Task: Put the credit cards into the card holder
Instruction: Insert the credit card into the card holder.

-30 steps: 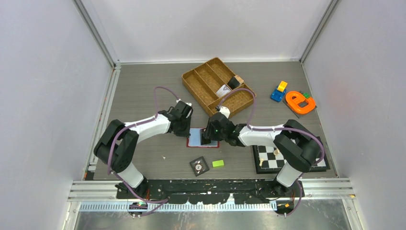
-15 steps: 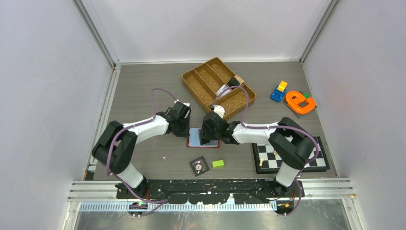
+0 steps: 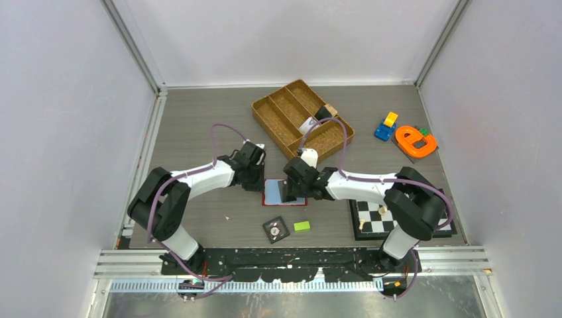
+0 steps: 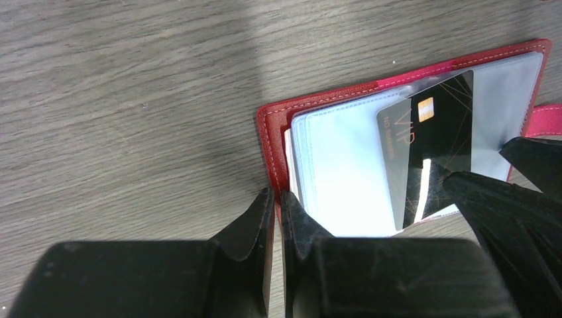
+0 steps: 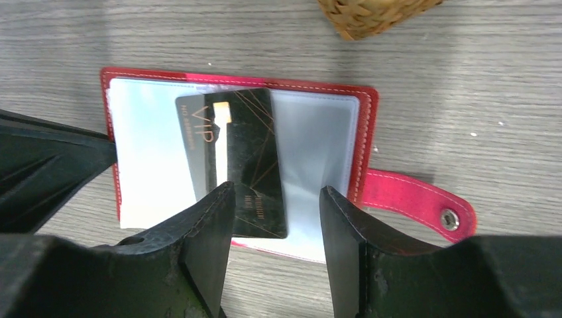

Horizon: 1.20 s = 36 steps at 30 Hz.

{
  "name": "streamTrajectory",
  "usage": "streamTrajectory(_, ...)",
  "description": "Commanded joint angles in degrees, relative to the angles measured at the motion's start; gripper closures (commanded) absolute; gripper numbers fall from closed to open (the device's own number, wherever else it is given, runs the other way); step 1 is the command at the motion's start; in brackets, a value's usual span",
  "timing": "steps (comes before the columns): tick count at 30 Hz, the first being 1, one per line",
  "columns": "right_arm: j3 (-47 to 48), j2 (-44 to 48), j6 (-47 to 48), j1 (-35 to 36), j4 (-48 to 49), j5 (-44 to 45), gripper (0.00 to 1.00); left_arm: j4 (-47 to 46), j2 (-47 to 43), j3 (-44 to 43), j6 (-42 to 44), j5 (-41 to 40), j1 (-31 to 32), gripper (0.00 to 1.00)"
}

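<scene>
The right gripper (image 5: 276, 193) hangs with its jaws spread, wider than 1 second ago, one finger over a black credit card (image 5: 242, 142), the other beyond its right edge. Gold letters on the card read "VIP" beside a gold chip; the smaller print lower down is too fine to read. The card lies on the clear sleeves of the open red card holder (image 5: 366, 126), 1 corner hidden behind a finger. Opposite, the left gripper (image 4: 277, 199), fingers pressed together, meets the holder's red edge; whether it pinches that edge is unclear.

Red card holder (image 5: 366, 132) open flat; black VIP card (image 5: 242, 152) tilted on it.
</scene>
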<state>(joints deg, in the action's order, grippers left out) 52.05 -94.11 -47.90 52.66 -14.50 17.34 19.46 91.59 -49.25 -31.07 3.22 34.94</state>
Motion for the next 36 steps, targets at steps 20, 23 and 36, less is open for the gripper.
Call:
streamTrajectory(20,-0.82,-0.64,-0.18,-0.02,0.97,-6.42,0.62,2.26,-1.18,1.0,0.31,0.99,0.26,0.91)
streamTrajectory(23,-0.79,-0.64,-0.09,-0.03,1.54,-7.02,0.65,2.05,-1.15,1.09,0.15,1.24,0.27,0.92)
streamTrajectory(36,-0.15,-2.9,-1.01,-0.03,5.21,-9.1,0.69,-0.27,-1.08,2.38,-1.3,3.6,0.3,0.93)
